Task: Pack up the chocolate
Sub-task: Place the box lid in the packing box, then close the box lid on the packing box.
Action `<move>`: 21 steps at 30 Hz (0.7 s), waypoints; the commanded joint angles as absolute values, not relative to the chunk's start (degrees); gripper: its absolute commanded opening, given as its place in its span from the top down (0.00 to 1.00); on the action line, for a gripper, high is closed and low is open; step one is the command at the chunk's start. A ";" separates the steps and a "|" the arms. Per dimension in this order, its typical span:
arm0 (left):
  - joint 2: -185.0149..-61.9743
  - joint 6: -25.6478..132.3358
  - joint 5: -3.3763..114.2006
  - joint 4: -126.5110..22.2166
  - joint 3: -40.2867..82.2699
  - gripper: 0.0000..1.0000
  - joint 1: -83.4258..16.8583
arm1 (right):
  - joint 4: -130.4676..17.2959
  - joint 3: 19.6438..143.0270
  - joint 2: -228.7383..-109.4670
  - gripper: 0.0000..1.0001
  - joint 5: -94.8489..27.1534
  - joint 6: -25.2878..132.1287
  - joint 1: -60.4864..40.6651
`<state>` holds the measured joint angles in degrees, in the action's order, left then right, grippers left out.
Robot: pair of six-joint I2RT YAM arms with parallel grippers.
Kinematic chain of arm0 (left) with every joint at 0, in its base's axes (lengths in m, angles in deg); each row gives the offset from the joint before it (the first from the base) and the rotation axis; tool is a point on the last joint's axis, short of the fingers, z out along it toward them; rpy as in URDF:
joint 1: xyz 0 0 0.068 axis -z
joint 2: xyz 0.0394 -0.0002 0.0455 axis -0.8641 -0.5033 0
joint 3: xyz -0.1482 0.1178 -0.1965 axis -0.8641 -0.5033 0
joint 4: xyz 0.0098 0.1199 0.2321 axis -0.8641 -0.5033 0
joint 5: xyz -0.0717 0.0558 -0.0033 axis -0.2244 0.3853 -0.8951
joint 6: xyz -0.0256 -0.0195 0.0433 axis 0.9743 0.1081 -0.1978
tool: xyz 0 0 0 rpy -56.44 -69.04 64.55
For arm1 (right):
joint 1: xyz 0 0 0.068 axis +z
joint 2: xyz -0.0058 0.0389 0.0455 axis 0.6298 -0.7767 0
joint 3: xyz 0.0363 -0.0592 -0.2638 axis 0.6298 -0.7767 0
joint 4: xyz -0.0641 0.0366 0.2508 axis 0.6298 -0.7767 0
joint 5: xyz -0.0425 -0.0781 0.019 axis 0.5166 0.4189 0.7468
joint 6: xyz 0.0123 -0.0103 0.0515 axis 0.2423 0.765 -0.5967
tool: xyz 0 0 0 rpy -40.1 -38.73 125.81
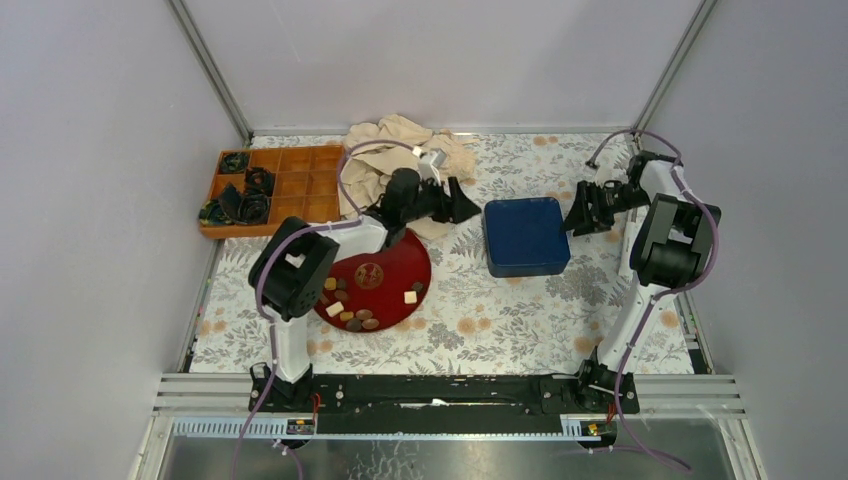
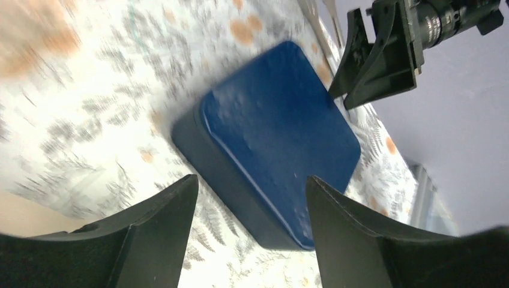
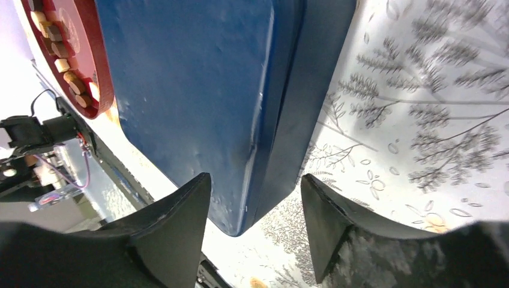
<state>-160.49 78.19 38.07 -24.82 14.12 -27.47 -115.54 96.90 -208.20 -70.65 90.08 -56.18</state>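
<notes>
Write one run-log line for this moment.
chocolates: on red plate | blue box: closed | left gripper: open, beside box's left edge | right gripper: open, beside its right edge | held: nothing

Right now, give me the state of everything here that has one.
blue box, closed, flat on the table.
chocolate, loose on the red plate, unpacked.
orange tray, black items in its left compartments.
cloth, crumpled.
left gripper, fingers apart, empty.
right gripper, fingers apart, empty.

No legible text, label, brand or number is seen. A round gold emblem (image 1: 370, 275) is carried by the red plate (image 1: 405, 262), but nothing on it can be read.
</notes>
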 commanded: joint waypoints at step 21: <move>-187.98 74.84 29.92 -42.26 59.65 0.59 -33.59 | -123.16 66.85 -173.00 0.81 -69.93 162.72 -45.31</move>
<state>-181.93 69.51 29.33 -33.02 51.41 -33.70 -131.71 75.57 -175.35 -76.03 152.83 -51.73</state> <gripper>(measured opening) 0.479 0.244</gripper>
